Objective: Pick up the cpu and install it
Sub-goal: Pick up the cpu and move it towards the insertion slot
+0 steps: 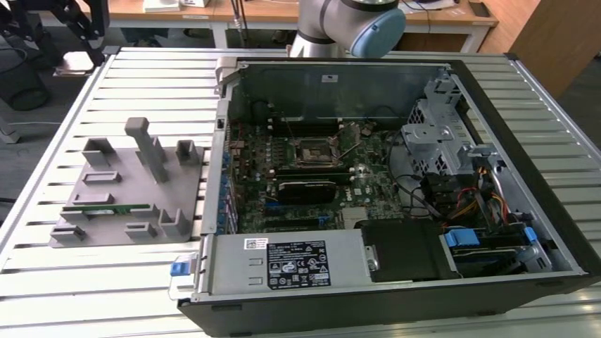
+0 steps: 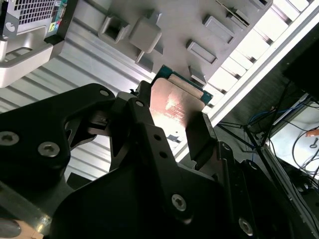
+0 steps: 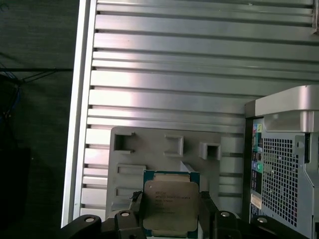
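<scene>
The cpu point(image 3: 171, 205) is a flat square chip with a silvery top and a green rim. My gripper point(image 3: 172, 215) is shut on it, with a black finger point(image 3: 136, 211) against each of two opposite edges. The second wrist view shows the cpu point(image 2: 177, 102) from above, clamped in the gripper point(image 2: 174, 119), its metal face catching light. It hangs in the air above the grey holder block point(image 3: 149, 149) on the slatted table. In the exterior view the black socket point(image 1: 313, 151) sits on the motherboard inside the open computer case point(image 1: 526, 113), and part of the arm point(image 1: 352, 21) shows behind the case.
The grey holder block point(image 1: 131, 190) stands at the exterior view's left of the case, with upright posts and a green memory stick point(image 1: 108, 209) lying on it. A drive cage point(image 1: 441, 134), cables and a power supply point(image 1: 281, 260) crowd the case. The case's rear corner point(image 3: 284, 164) lies close beside the cpu.
</scene>
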`<state>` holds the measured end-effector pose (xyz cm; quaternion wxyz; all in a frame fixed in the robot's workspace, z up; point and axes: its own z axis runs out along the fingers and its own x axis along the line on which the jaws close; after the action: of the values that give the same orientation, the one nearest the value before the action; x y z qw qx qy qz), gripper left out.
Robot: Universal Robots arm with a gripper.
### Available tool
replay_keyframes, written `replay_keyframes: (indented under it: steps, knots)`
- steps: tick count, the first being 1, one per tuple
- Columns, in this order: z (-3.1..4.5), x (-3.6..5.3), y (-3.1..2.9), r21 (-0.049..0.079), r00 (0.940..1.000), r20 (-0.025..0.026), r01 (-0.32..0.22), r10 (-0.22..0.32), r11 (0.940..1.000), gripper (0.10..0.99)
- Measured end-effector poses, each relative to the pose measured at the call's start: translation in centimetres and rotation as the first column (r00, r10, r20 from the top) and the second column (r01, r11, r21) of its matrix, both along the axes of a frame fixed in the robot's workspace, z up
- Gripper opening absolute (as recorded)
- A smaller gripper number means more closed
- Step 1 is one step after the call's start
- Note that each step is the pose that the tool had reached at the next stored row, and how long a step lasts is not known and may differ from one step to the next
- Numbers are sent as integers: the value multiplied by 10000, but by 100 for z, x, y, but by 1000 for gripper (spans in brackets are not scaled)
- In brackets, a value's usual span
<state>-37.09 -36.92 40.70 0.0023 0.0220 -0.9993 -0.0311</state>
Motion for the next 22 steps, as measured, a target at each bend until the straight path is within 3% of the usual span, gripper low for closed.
replay_keyframes:
  steps: [22]
  knots:
    - [0,88,44,0,10000,1,0,0,10000,529]
